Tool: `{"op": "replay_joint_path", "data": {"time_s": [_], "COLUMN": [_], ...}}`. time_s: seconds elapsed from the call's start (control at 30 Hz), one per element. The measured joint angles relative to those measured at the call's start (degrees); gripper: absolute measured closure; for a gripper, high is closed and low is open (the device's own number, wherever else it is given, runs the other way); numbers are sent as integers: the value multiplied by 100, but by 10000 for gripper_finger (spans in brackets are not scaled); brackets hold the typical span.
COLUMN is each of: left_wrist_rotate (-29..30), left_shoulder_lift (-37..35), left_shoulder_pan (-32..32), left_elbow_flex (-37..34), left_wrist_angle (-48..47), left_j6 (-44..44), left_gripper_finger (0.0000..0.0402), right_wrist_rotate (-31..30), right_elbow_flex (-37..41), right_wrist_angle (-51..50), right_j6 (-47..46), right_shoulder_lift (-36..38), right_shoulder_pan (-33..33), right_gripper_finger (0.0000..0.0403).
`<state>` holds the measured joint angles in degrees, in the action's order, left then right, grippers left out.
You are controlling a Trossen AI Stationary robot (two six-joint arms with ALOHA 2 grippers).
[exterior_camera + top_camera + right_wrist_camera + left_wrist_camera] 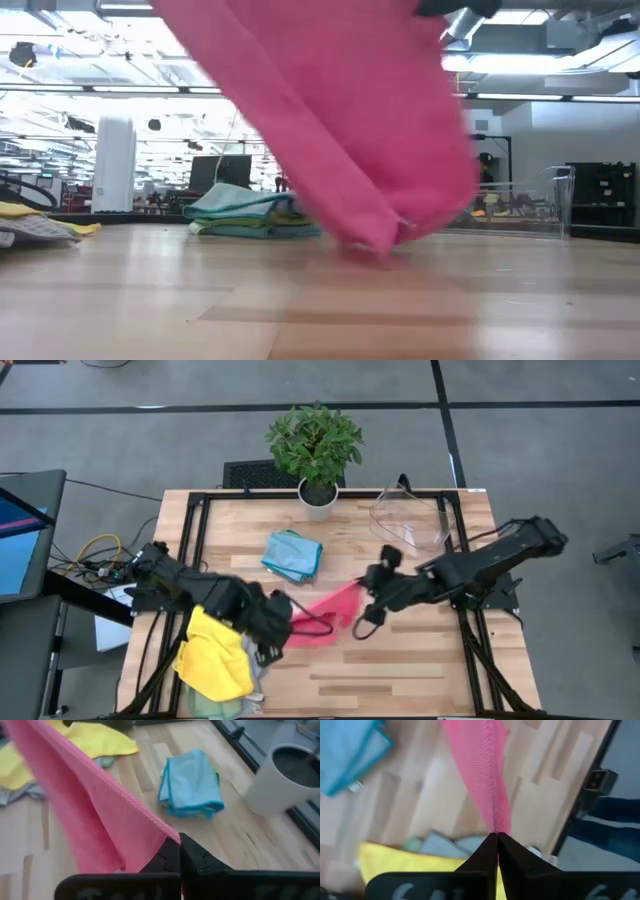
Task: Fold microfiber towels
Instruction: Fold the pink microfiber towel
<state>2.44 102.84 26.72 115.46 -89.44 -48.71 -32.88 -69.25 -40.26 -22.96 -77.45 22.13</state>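
Observation:
A pink microfiber towel is stretched between my two grippers over the table's middle. My left gripper is shut on its left end and my right gripper is shut on its right end. In the low view the pink towel hangs down, and its lowest part reaches the tabletop. A folded stack of blue and teal towels lies behind it. A yellow towel lies on a loose heap at the near left. My left gripper pinches the pink towel by a bunched end between its two shut fingers, which point steeply down. The cloth runs away from the fingertips in a narrow gathered band. My right gripper pinches a corner of the towel at its hemmed edge between its two fingers, slanting down from the table's right. The hem runs straight away from the fingers and the cloth hangs below it.
A potted plant in a white pot stands at the far edge, with a clear plastic bin to its right. Bare wood lies in front of the pink towel and at the near right.

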Motion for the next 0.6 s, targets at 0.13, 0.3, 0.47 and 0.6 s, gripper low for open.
{"op": "replay_joint_path", "data": {"time_s": [0.13, 0.3, 0.47, 0.6], "left_wrist_rotate": [41, 126, -158, -717], "left_shoulder_lift": [-95, -165, -206, -203], "left_shoulder_pan": [-527, -1273, -1775, -1771], "left_elbow_flex": [0, 0, 0, 0], "left_wrist_angle": [-35, 3, 1, 96], "left_j6": [810, 1840, 1647, 1528], "left_gripper_finger": [401, 401, 401, 401], "right_wrist_rotate": [-236, -1030, -878, -797], "right_elbow_flex": [2, 4, 7, -19], "right_wrist_angle": [-442, -1272, -1317, -1335], "right_j6": [-468, -633, -728, -784], "right_shoulder_lift": [227, 403, 774, 929], "right_shoulder_pan": [132, 89, 140, 531], "right_gripper_finger": [393, 393, 393, 393]}}
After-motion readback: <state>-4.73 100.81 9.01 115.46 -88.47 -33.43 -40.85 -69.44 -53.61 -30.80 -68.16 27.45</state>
